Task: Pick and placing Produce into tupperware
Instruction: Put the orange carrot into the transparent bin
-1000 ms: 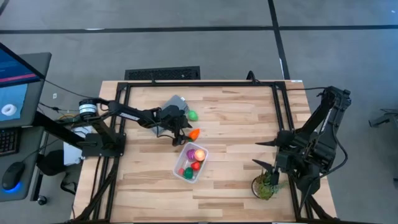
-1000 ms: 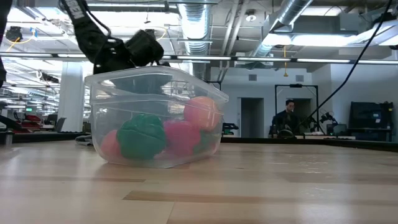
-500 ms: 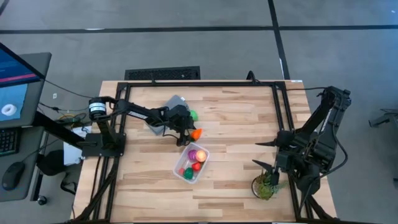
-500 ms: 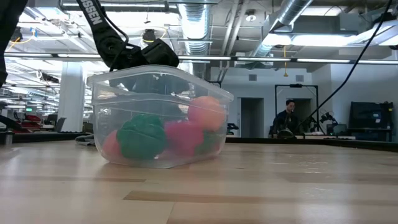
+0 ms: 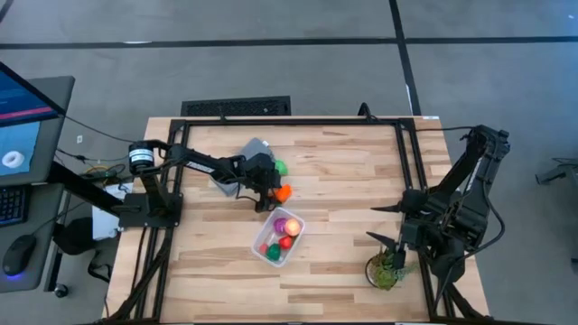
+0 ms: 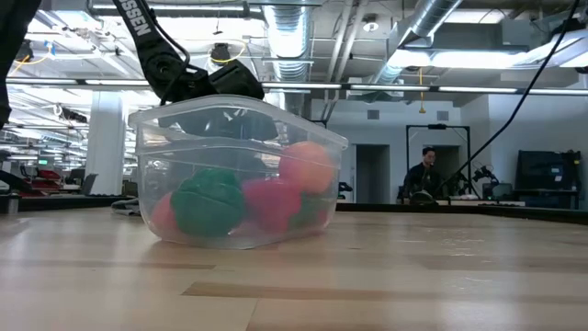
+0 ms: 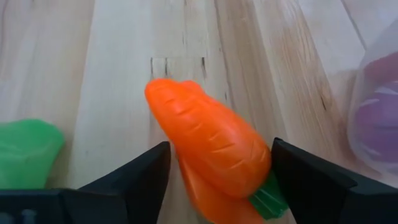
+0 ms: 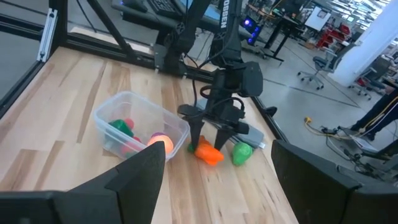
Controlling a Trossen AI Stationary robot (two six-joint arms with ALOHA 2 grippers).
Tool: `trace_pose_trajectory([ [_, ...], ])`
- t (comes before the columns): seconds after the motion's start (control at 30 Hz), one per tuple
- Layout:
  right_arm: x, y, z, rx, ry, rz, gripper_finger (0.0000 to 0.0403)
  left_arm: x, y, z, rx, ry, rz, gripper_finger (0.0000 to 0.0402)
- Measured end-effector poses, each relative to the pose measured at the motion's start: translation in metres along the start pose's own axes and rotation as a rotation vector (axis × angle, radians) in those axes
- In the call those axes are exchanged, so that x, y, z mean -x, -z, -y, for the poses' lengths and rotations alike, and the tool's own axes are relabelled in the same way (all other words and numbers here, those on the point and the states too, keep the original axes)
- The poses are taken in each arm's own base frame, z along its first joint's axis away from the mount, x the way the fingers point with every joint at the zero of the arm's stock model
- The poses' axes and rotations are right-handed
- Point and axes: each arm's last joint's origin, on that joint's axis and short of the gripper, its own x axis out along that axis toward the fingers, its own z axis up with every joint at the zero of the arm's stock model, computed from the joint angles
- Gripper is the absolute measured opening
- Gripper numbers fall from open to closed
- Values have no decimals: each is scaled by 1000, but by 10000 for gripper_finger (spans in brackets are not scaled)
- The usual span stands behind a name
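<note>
From above, your left end effector (image 5: 272, 193) sits over the orange toy carrot (image 5: 283, 191) on the wooden tabletop (image 5: 343, 181), just beside the clear tupperware (image 5: 277, 236), which holds a purple piece, a yellow-orange ball, red pieces and a dark green one. A light green toy (image 5: 280, 167) lies just past the carrot, near a grey lid (image 5: 256, 148). Your right end effector (image 5: 386, 223) waits at the tabletop's right edge, near a spiky potted plant (image 5: 386, 269). At tabletop height, you see the tupperware (image 6: 234, 170) with a green piece and pink-red pieces inside, and the left arm behind it. In your left wrist view, the carrot (image 7: 211, 149) lies between the two dark fingers (image 7: 140, 180), fairly wide and close on each side. Your right wrist view shows its own fingers (image 8: 134, 174) spread wide, holding nothing.
</note>
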Motion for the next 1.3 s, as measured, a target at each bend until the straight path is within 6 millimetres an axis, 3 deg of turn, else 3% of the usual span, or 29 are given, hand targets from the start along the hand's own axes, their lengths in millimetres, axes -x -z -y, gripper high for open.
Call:
trace_pose_trajectory([
  [0.23, 0, 0, 0, -2, 0, 1, 317, 0, 0, 0, -1, 0, -2, 215],
  [0.47, 0, 0, 0, -8, -1, 0, 317, 0, 0, 0, -5, -1, 6, 188],
  [0.8, 0, 0, 0, -18, -2, -1, 317, 2, -3, -2, -20, -6, 34, 177],
  [1.3, 0, 0, 0, -27, -2, -3, 317, 33, -17, 3, -34, -45, 52, 177],
])
